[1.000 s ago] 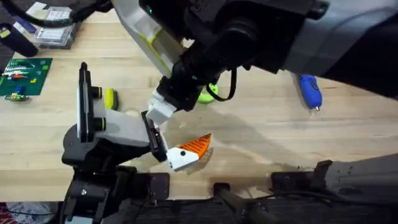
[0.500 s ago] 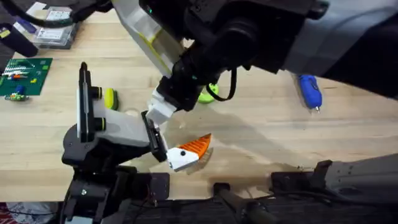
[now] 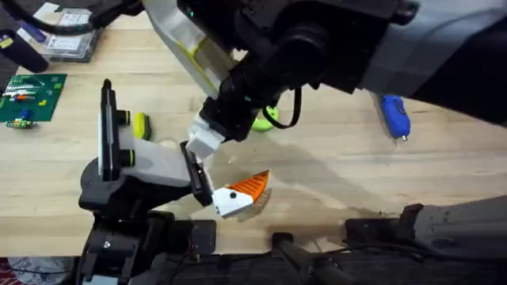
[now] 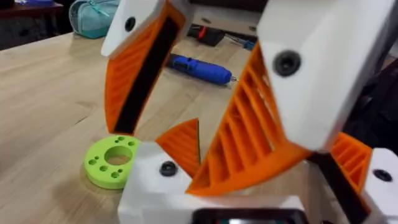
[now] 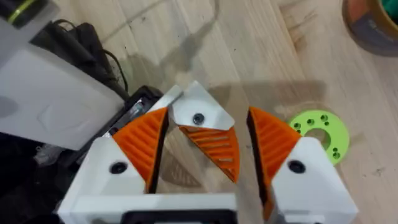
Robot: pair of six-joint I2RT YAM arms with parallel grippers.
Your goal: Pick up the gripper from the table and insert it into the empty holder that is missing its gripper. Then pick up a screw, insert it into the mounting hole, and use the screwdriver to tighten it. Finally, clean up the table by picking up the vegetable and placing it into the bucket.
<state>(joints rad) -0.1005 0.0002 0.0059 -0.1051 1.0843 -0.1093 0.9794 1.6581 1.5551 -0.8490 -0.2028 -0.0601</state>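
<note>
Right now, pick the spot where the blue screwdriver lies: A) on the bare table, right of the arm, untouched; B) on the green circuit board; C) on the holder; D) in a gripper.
A: the screwdriver lies flat on the wooden table to the right, with nothing touching it, far from the holder at the left.

A pale wooden plank surface [image 3: 333, 170] runs under even light; a teal bag [image 4: 93, 15] sits beyond its far edge.
</note>
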